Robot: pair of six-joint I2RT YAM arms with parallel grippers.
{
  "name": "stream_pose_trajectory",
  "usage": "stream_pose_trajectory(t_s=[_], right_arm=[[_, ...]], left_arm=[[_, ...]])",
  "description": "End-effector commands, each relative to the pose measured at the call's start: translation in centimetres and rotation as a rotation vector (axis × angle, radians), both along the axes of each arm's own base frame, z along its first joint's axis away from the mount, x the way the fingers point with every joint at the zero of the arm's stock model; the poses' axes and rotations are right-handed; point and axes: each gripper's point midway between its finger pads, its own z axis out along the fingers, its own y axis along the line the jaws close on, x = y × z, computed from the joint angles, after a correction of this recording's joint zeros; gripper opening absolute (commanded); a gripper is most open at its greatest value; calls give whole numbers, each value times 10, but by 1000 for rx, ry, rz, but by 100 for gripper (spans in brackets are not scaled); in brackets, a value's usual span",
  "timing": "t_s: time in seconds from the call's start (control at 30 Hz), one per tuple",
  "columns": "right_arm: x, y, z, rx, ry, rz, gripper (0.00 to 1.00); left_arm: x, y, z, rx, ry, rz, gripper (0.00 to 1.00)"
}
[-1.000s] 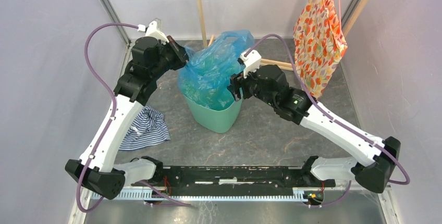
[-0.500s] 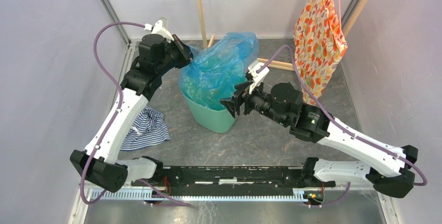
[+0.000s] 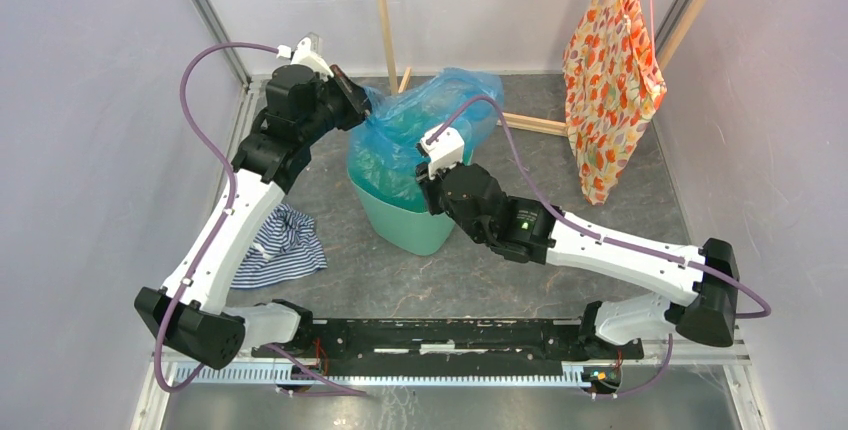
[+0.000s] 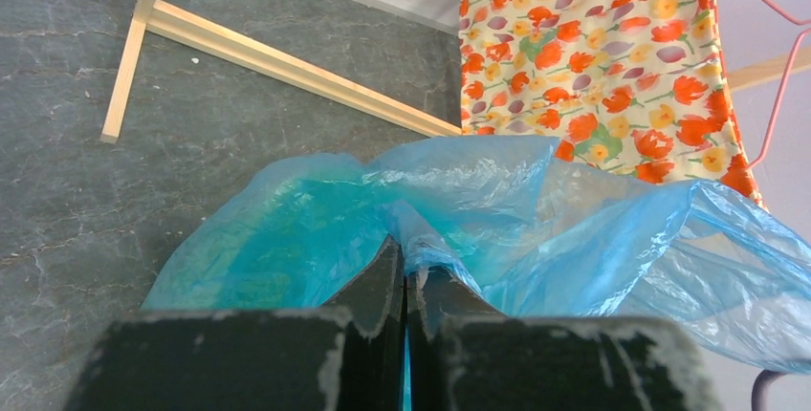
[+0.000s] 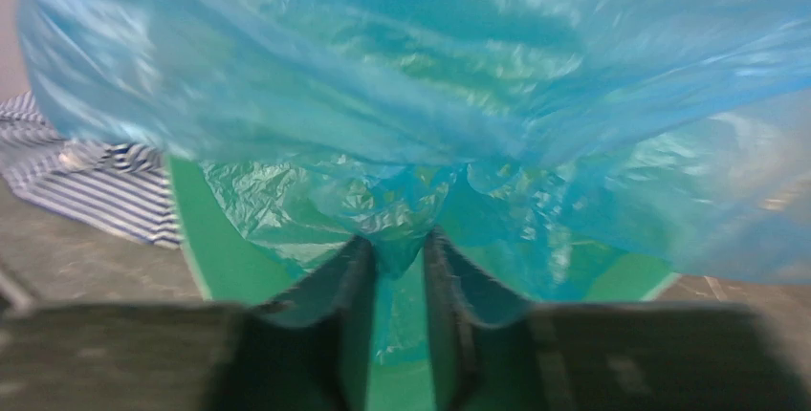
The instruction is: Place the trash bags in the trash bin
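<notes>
Now: bag point(image 3: 410, 140) in bin point(image 3: 410, 232), bulging above rim, long axis toward bin's far-right. Left pincer point(image 4: 404, 282) clamped on bag, far-left of bin. Right pincer point(image 5: 397, 248) narrow around bag fold, near rim.

Grey marbled counter point(image 3: 500, 260), plain pale walls point(image 3: 90, 100) on three sides, aluminium post point(image 3: 205, 10) back-left. Wooden slats point(image 3: 382, 10) at back, orange floral fabric point(image 3: 610, 70) hanging right. Even light.

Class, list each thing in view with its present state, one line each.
trash bin: upright
trash bag: partly inside the bin, bulging above its rim
left gripper: shut on the bag
right gripper: jaws part-open around a bag fold, grip unclear
striped cloth: crumpled on the table
floral fabric: hanging
</notes>
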Motion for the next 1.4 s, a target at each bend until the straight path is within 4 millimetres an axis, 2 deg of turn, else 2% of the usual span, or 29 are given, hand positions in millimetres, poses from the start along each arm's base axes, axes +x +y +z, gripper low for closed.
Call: stream_pose_trajectory(t_s=[0.0,0.07,0.17,0.3,0.4,0.43,0.57,0.67,0.77,0.97,1.13,1.2,1.3,1.37], right_arm=[[19,-28,26,-1,-88,-175,24],[20,-38,23,-57,-98,-197,18],[14,-34,26,-84,-108,-129,18],[0,-18,21,-108,-76,11,32],[-13,-12,23,-96,-54,96,51],[-17,-11,27,-85,-55,118,57],[-34,-8,51,-74,-80,245,72],[-52,-2,68,-83,-88,369,78],[-60,-3,90,-67,-91,409,79],[-43,-9,145,-59,-200,332,77],[-24,1,183,-102,-320,296,76],[-14,5,187,-161,-364,280,75],[0,11,175,-275,-388,290,72],[2,19,160,-323,-368,362,72]], left_arm=[[-5,6,8,3,-23,10,2],[-6,6,3,14,-17,8,2],[-8,7,-5,24,-2,2,2],[-12,10,-15,46,17,3,2],[-17,13,-16,63,16,3,2],[-19,14,-16,69,15,4,2],[-23,17,-21,92,29,5,2],[-24,20,-27,115,37,10,2],[-26,19,-29,118,41,0,2],[-33,18,-34,115,55,-24,2],[-41,21,-36,126,61,-26,2],[-43,22,-34,125,55,-28,2],[-46,24,-30,129,48,-23,2],[-47,25,-30,130,47,-20,2]])
